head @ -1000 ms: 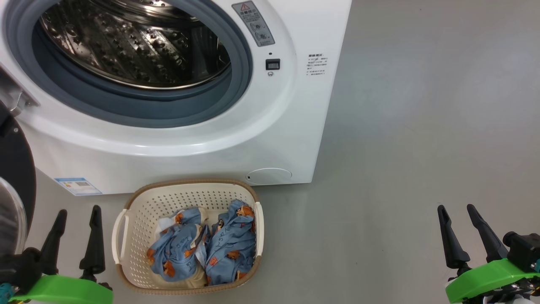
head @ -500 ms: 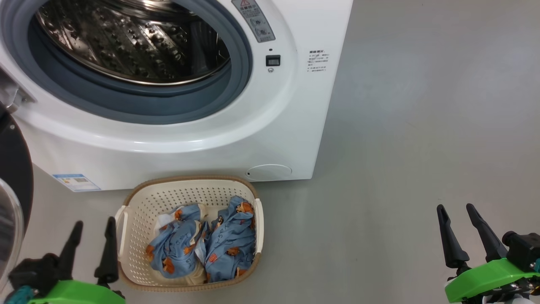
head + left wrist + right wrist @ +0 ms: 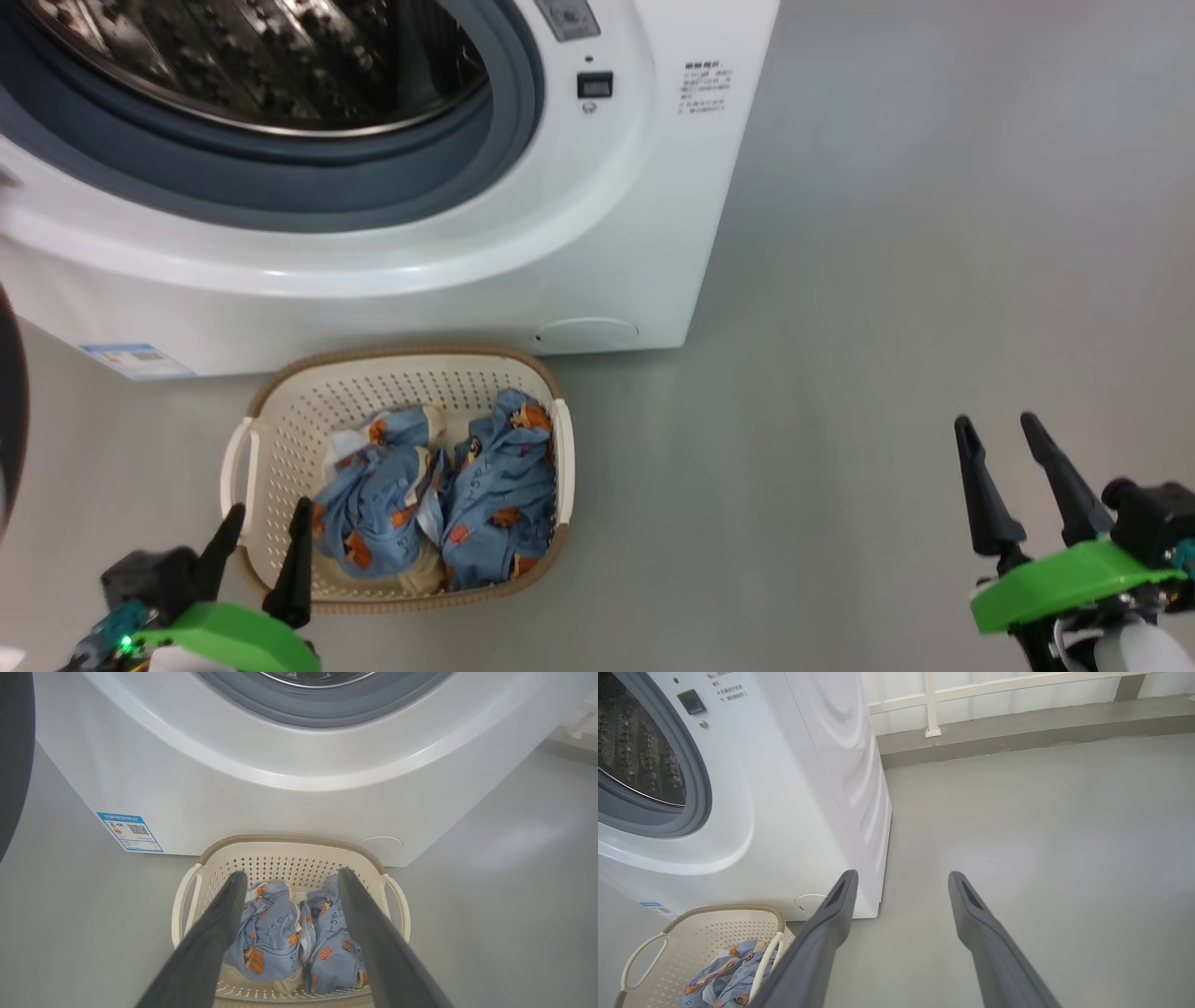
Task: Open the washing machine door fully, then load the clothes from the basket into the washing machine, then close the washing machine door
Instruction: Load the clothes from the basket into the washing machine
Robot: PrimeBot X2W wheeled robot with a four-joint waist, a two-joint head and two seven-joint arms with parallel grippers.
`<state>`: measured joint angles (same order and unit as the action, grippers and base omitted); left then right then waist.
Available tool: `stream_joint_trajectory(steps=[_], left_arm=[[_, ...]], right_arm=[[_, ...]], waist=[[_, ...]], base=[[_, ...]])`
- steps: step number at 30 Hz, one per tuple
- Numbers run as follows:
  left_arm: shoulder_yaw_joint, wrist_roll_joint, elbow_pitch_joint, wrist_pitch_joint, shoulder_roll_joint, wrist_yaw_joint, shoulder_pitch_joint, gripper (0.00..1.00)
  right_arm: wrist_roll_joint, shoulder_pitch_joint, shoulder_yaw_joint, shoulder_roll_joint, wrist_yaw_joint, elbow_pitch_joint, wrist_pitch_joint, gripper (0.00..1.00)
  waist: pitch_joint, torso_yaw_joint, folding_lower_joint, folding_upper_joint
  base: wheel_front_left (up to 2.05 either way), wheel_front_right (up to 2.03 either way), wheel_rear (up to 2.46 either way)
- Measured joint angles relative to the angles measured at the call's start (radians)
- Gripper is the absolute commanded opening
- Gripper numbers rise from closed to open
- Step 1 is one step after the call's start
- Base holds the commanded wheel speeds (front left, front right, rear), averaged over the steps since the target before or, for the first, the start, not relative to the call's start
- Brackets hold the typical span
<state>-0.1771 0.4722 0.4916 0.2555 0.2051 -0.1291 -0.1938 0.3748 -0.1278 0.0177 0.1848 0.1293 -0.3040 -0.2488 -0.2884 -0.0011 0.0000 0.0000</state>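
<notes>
Head view, nearest first: the left gripper (image 3: 269, 511), two long dark fingers on a bright green mount, sits at the near left corner of the small cream perforated plastic basket with a brown woven-look rim (image 3: 401, 355). Its fingers stand apart with nothing between them, and whether they touch the rim cannot be told. The right gripper (image 3: 995, 425), built the same, hangs well off to the right over bare grey floor (image 3: 887, 233), its fingers also spread and empty.

Inside the basket lie the two crumpled blue garments printed with orange-brown bears (image 3: 485, 485), side by side with a little white lining showing at the far left end. In the left wrist view the left fingers frame these clothes (one finger over each side of the heap).

Just behind the basket stands the big white boxy front-loading washing machine (image 3: 607, 233). A blue label sticker (image 3: 135, 359) is on its lower left front and a round white cap (image 3: 586, 332) on its lower right. Higher up, the grey rubber seal (image 3: 280, 196) rings the steel perforated drum (image 3: 261, 56), whose mouth is uncovered. The glossy black round door (image 3: 7, 401) is swung out to the left, showing as a dark sliver at the picture's edge.

Farthest back, the right wrist view shows a white railing (image 3: 930, 704) along a raised grey kerb.
</notes>
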Motion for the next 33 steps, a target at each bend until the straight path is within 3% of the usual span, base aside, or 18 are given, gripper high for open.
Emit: stream_joint_trajectory(steps=[18, 33], left_arm=[[-0.181, 0.12, 0.32, 0.0, 0.024, 0.0, -0.256, 1.0], [-0.422, 0.266, 0.546, -0.002, 0.05, 0.0, -0.462, 1.0]], right_arm=[[-0.016, -0.133, 0.013, -0.031, 0.0, 0.023, -0.001, 1.0], [-0.041, -0.213, 0.024, -0.057, 0.0, 0.044, -0.001, 1.0]], waist=[[-0.188, -0.024, 0.0, 0.0], [-0.339, -0.06, 0.0001, 0.0]], base=[[0.0, 0.0, 0.0], [0.0, 0.0, 0.0]])
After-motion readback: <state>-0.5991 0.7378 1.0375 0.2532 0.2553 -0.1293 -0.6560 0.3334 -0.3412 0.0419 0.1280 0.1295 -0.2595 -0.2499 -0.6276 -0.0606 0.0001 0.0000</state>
